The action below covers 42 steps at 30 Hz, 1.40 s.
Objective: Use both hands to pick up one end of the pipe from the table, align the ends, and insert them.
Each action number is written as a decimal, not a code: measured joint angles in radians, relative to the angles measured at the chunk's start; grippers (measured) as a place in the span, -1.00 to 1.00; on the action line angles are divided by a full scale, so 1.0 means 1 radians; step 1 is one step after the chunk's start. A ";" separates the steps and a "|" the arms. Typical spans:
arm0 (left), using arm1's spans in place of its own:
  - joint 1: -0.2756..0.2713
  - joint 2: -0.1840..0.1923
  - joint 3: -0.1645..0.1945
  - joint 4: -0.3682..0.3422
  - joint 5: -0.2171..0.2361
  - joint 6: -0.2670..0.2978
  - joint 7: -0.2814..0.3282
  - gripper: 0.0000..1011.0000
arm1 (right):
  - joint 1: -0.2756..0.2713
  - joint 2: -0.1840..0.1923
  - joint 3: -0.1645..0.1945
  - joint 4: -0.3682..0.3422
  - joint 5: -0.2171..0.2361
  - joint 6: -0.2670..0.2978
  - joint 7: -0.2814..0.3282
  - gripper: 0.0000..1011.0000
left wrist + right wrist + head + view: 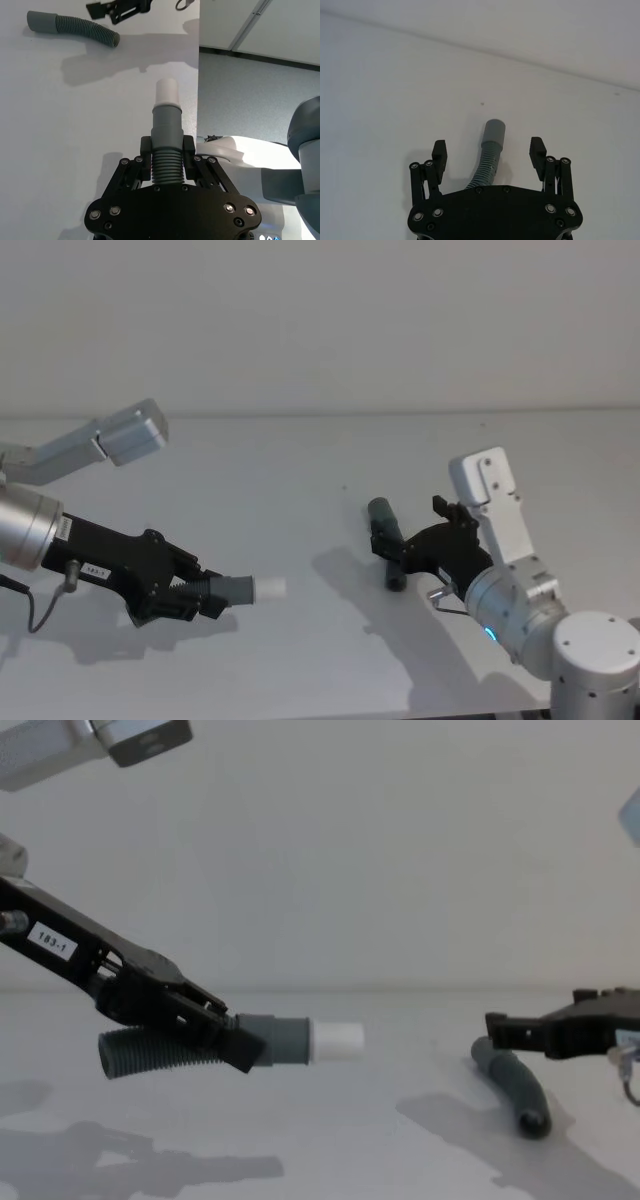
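Note:
My left gripper (195,592) is shut on the corrugated part of one dark grey pipe piece (232,590), held above the white table (300,460). Its cuff and white plug tip (270,588) point toward the right arm. In the left wrist view the piece (166,127) sticks straight out between the fingers (145,147). The second pipe piece (386,540) lies on the table, smooth cuff (494,132) pointing away. My right gripper (488,147) hangs open low over it, one finger on each side, not touching. The chest view shows both pieces (280,1038) (515,1090).
The table's edge (198,75) runs close beside the held piece, with grey floor beyond. The left arm's silver link (130,430) rises at the back left. The right arm's white housing (500,505) stands behind its gripper. Bare table lies between the two grippers.

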 joint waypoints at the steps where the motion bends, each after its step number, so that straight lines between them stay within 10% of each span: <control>1: 0.000 0.000 0.000 0.000 0.000 0.000 0.000 -0.35 | 0.005 0.000 -0.004 0.006 -0.005 0.005 0.002 0.99; 19: -0.001 -0.001 0.001 0.002 0.000 -0.002 -0.001 -0.35 | 0.103 -0.057 -0.026 0.134 -0.051 0.112 -0.027 0.99; 42: -0.001 -0.001 0.001 0.001 0.000 -0.001 -0.001 -0.35 | 0.120 -0.157 0.004 0.129 -0.076 0.290 -0.144 0.99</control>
